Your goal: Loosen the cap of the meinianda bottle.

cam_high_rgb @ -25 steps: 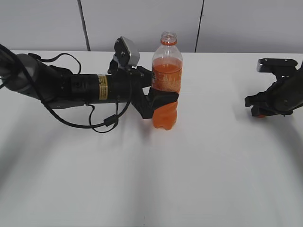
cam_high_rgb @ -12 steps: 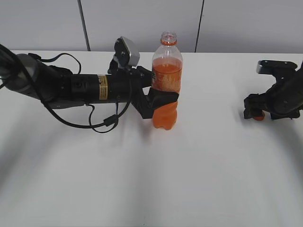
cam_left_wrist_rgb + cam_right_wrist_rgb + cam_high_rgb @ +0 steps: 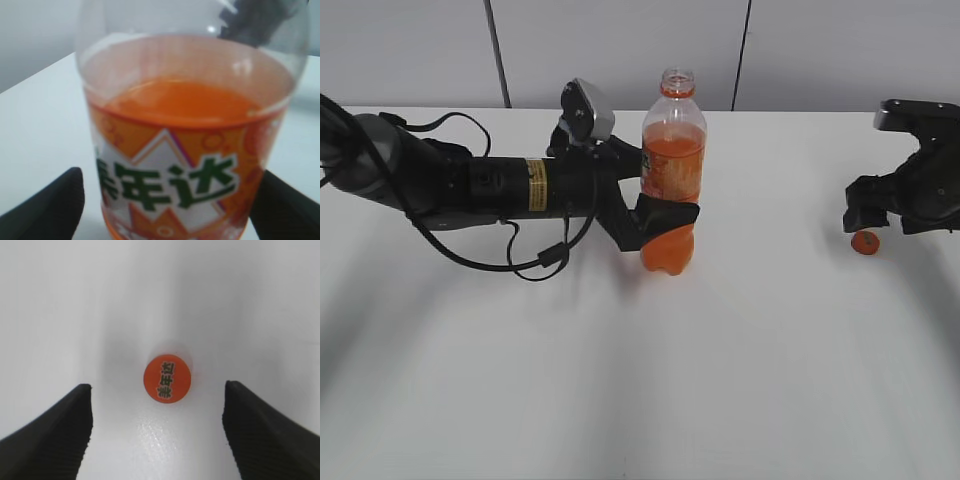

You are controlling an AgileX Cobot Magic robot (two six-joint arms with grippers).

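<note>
The meinianda bottle (image 3: 671, 170) stands upright on the white table, its mouth open with no cap on it. In the left wrist view its orange label (image 3: 170, 175) fills the frame. My left gripper (image 3: 665, 215) is open around the bottle's lower body from the left. The cap (image 3: 865, 242), small, round and orange, lies flat on the table at the far right. It shows in the right wrist view (image 3: 167, 380) with printed characters on top. My right gripper (image 3: 876, 205) (image 3: 157, 432) is open and empty just above the cap, not touching it.
The white table (image 3: 640, 380) stretches toward the front. A grey panelled wall (image 3: 620, 50) runs behind the table's back edge. The left arm's body and black cables (image 3: 540, 255) lie across the table's left half.
My right gripper has opened and risen, leaving the cap lying on the table. The left gripper has opened too, and the bottle has not moved.
</note>
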